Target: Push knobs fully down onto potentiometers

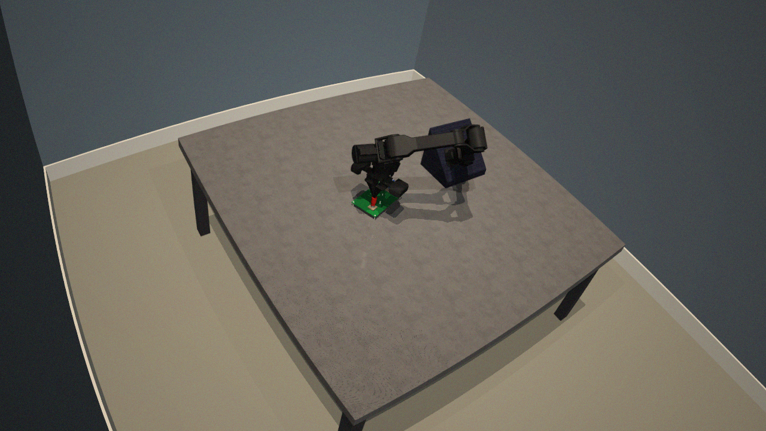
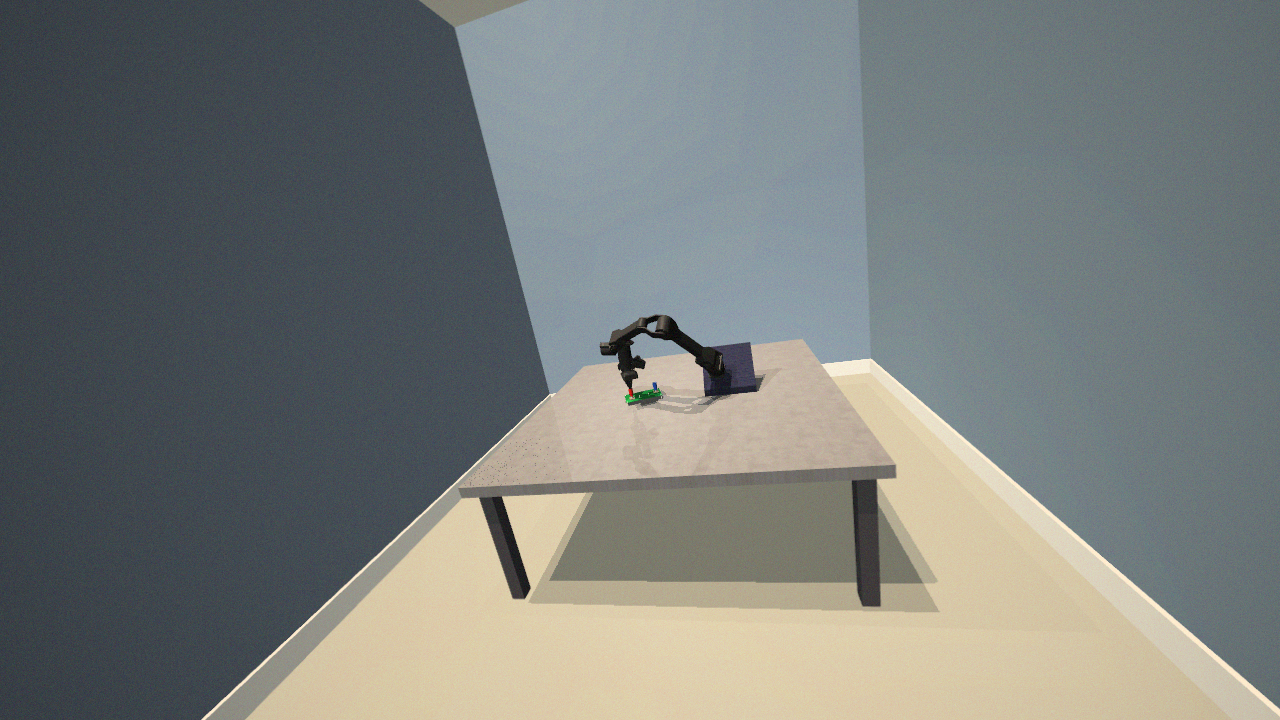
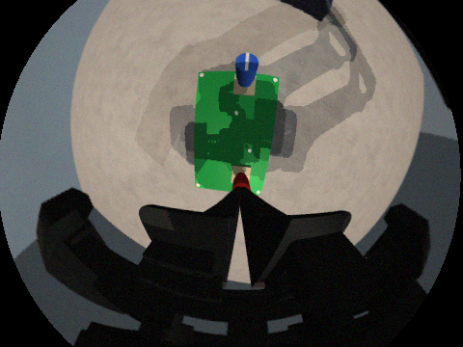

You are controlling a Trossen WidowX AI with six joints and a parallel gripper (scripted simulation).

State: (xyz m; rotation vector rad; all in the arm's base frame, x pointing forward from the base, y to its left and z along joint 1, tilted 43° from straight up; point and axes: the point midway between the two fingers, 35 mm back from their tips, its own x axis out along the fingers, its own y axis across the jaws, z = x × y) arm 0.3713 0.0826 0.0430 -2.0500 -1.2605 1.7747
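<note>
From my end, going left to right in the exterior view, the gripper [image 1: 374,196] [image 2: 630,388] [image 3: 239,191] comes first, jaws clenched on nothing, tips over the red knob [image 1: 373,201] [image 2: 631,394] [image 3: 240,181] at the near end of the circuit board [image 1: 365,205] [image 2: 642,396] [image 3: 212,173]; I'd press straight down, slowly, centred on the shaft, and ease off once it seats, since a sideways shove could break the potentiometer loose; next, at the board's other end, stands the blue knob [image 2: 654,385] [image 3: 247,69], which I judge still needs its push; I see no containers
</note>
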